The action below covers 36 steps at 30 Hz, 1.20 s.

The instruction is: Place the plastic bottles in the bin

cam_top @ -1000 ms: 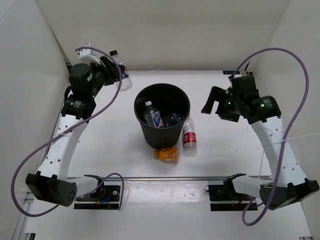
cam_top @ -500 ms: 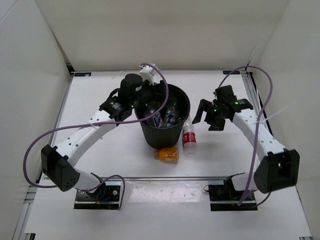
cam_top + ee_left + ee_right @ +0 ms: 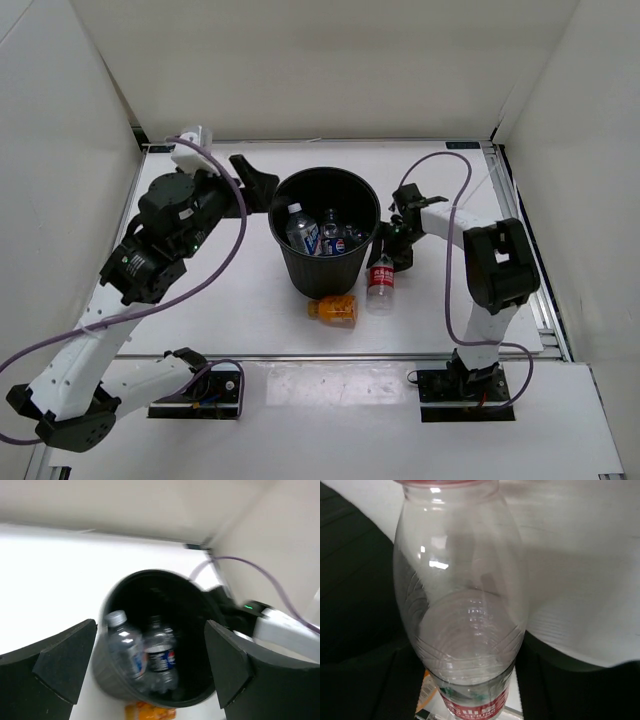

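Note:
The black bin [image 3: 290, 262] stands mid-table with several clear plastic bottles [image 3: 303, 228] inside it. My left gripper [image 3: 252, 185] hangs open and empty just left of the bin's rim; in the left wrist view its fingers [image 3: 65, 665] frame the bin [image 3: 200, 630] and two bottles [image 3: 125, 647] in it. A red-labelled bottle [image 3: 380, 277] lies on the table against the bin's right side, and my right gripper [image 3: 396, 243] is closing on it. The right wrist view is filled by this bottle [image 3: 462, 595], with dark fingers [image 3: 545, 680] on both sides. A squat orange bottle [image 3: 333, 309] lies in front of the bin.
White walls enclose the table [image 3: 200, 290] at the back and both sides. A metal rail [image 3: 330, 355] runs along the near edge. Purple cables [image 3: 455, 300] loop off both arms.
My left gripper opened over the bin, left its bottle inside and swung back to the left. My right arm dropped to the red-labelled bottle and its jaws began closing on it.

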{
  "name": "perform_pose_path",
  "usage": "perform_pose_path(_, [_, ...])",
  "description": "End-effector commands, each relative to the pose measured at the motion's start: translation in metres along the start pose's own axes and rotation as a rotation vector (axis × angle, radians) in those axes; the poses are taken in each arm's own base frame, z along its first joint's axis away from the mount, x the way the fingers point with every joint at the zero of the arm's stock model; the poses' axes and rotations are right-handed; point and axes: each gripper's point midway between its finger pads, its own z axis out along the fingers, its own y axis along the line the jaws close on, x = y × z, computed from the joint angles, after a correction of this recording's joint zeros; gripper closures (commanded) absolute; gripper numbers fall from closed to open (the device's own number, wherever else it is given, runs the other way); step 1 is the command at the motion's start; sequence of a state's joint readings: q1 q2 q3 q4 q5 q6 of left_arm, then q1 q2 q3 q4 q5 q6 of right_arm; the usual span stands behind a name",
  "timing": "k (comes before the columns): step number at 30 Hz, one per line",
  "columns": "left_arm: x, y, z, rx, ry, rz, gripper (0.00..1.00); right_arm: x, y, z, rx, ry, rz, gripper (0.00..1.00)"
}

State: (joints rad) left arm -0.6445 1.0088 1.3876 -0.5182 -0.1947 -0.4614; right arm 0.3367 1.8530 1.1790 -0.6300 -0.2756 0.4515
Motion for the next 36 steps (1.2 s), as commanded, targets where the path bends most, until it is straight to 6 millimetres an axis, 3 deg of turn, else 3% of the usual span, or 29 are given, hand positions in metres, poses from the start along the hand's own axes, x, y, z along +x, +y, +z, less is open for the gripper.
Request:
perform_pose_path(1, [0.034,0.068,-0.018,-0.318,0.09,0.007,0.0,0.015,-0.01,0.005,0.005,0.017,-0.024,0.36])
perform_pose_path(4, [0.064,0.101,-0.038,-0.46,0.125,-0.053,0.0,0.028,-0.011,-0.01,-0.009,0.006,0.007,0.49])
perform_pose_path(5, [0.071,0.106,-0.042,-0.479,0.125,-0.085,0.0,0.028,-0.01,-0.028,0.004,-0.045,0.01,0.58])
perform_pose_path(7, [0.086,0.115,-0.049,-0.507,0.133,-0.118,0.0,0.024,-0.005,-0.06,0.024,-0.138,0.033,0.6])
perform_pose_path(8, [0.1,0.129,-0.057,-0.552,0.138,-0.135,0.0,0.017,0.015,-0.105,-0.026,-0.257,0.027,0.6])
perform_pose_path(11, [0.136,0.147,-0.067,-0.622,0.158,-0.241,0.0,0.002,0.042,-0.195,-0.063,-0.482,0.025,0.54])
perform_pose_path(12, [0.146,0.148,-0.068,-0.63,0.163,-0.293,0.0,-0.015,0.069,-0.25,-0.129,-0.615,-0.012,0.53])
perform_pose_path(15, [0.188,0.157,-0.069,-0.642,0.238,-0.342,0.0,-0.031,0.107,-0.314,-0.169,-0.753,-0.076,0.53])
perform_pose_path(16, [0.198,0.157,-0.068,-0.638,0.26,-0.354,0.0,-0.044,0.12,-0.316,-0.166,-0.757,-0.102,0.55])
perform_pose_path(17, [0.216,0.16,-0.068,-0.643,0.312,-0.358,0.0,-0.046,0.151,-0.347,-0.223,-0.834,-0.166,0.55])
perform_pose_path(18, [0.223,0.161,-0.068,-0.649,0.333,-0.366,0.0,-0.051,0.161,-0.349,-0.218,-0.85,-0.194,0.55])
perform_pose_path(19, [0.226,0.16,-0.067,-0.65,0.352,-0.366,0.0,-0.064,0.171,-0.333,-0.194,-0.835,-0.233,0.52])
perform_pose_path(20, [0.231,0.165,-0.067,-0.674,0.362,-0.363,0.0,-0.061,0.192,-0.334,-0.226,-0.838,-0.283,0.5])
perform_pose_path(22, [0.235,0.167,-0.063,-0.69,0.393,-0.35,0.0,-0.069,0.207,-0.306,-0.21,-0.788,-0.304,0.47])
perform_pose_path(25, [0.232,0.169,-0.058,-0.713,0.419,-0.336,0.0,-0.052,0.224,-0.268,-0.215,-0.688,-0.35,0.3])
perform_pose_path(26, [0.229,0.171,-0.056,-0.719,0.418,-0.327,0.0,-0.044,0.226,-0.255,-0.207,-0.655,-0.366,0.15])
perform_pose_path(28, [0.226,0.172,-0.052,-0.732,0.417,-0.329,0.0,-0.033,0.209,-0.245,-0.163,-0.61,-0.318,0.07])
perform_pose_path(29, [0.224,0.176,-0.053,-0.744,0.409,-0.32,0.0,-0.031,0.203,-0.256,-0.147,-0.637,-0.298,0.0])
perform_pose_path(30, [0.22,0.177,-0.052,-0.746,0.397,-0.328,0.0,-0.021,0.197,-0.282,-0.162,-0.69,-0.295,0.0])
perform_pose_path(31, [0.223,0.18,-0.053,-0.765,0.407,-0.318,0.0,-0.025,0.182,-0.299,-0.156,-0.737,-0.26,0.0])
perform_pose_path(32, [0.222,0.182,-0.053,-0.773,0.402,-0.322,0.0,-0.023,0.169,-0.302,-0.146,-0.755,-0.242,0.0])
perform_pose_path(33, [0.221,0.184,-0.054,-0.78,0.398,-0.326,0.0,-0.013,0.156,-0.328,-0.161,-0.826,-0.225,0.0])
perform_pose_path(34, [0.219,0.186,-0.054,-0.788,0.389,-0.32,0.0,-0.012,0.139,-0.331,-0.135,-0.846,-0.194,0.0])
perform_pose_path(36, [0.218,0.193,-0.057,-0.804,0.381,-0.322,0.0,0.011,0.101,-0.311,-0.07,-0.822,-0.161,0.0])
